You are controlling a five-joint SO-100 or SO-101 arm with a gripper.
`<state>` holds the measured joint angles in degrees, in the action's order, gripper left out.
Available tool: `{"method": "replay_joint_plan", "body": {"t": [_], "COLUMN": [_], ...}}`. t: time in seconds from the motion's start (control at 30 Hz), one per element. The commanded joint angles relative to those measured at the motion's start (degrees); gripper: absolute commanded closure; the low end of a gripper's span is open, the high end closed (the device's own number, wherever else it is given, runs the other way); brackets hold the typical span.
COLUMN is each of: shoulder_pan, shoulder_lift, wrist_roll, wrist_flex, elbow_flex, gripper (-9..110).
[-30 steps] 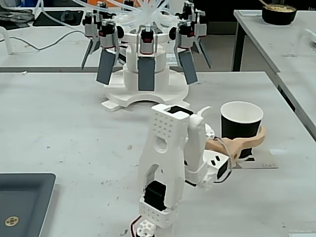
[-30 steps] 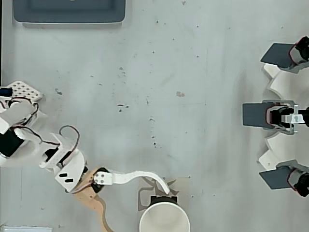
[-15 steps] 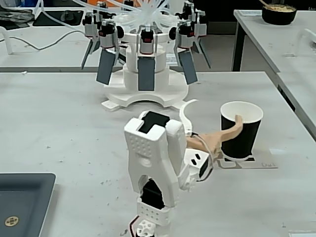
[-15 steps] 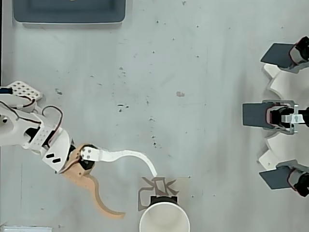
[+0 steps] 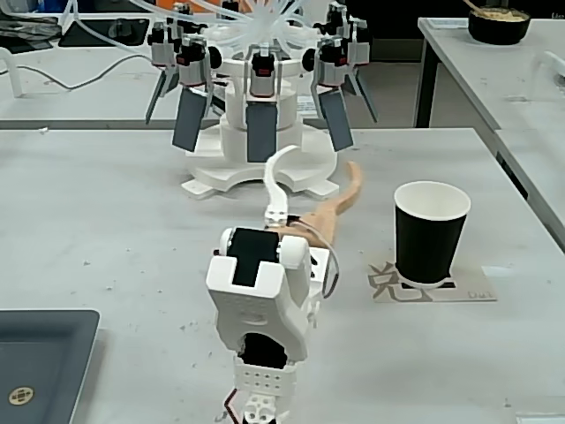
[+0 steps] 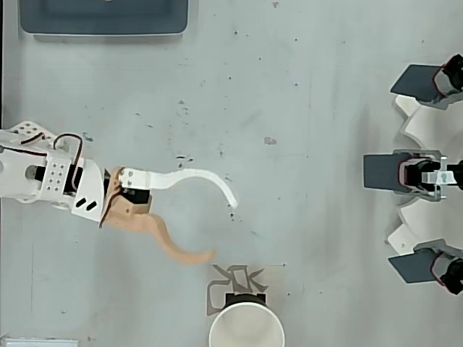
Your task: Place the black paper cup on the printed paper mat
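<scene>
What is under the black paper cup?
The black paper cup stands on the printed paper mat. The mat's print shows beside the cup; the part beneath it is hidden.

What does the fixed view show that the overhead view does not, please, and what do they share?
Only the fixed view shows the black paper cup's black side wall and a bowl on the neighbouring table. Both views show the cup's white interior and part of the dark tray. Both show the cup standing on the printed paper mat and the open, empty claw.
</scene>
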<state>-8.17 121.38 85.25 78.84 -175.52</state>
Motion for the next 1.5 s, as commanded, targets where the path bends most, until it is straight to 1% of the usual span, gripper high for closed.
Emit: {"method": "replay_joint_plan", "body": {"t": [0.0, 0.2, 0.37, 0.77, 1.07, 1.3, 1.47], "shoulder_pan": [3.7, 9.3, 11.9, 12.9, 13.8, 13.7, 13.7], "shoulder_lift": [2.0, -0.2, -5.6, -19.4, -28.9, -35.0, -38.7], "wrist_roll": [-0.6, -0.4, 0.8, 2.9, 3.0, 3.3, 3.8], "wrist_flex": [-2.2, -6.9, -10.5, -17.7, -19.4, -23.0, -23.9], "elbow_flex": [0.8, 5.8, 13.1, 32.3, 43.5, 52.6, 55.6], "gripper": [86, 86, 86, 87, 89, 91, 92]}}
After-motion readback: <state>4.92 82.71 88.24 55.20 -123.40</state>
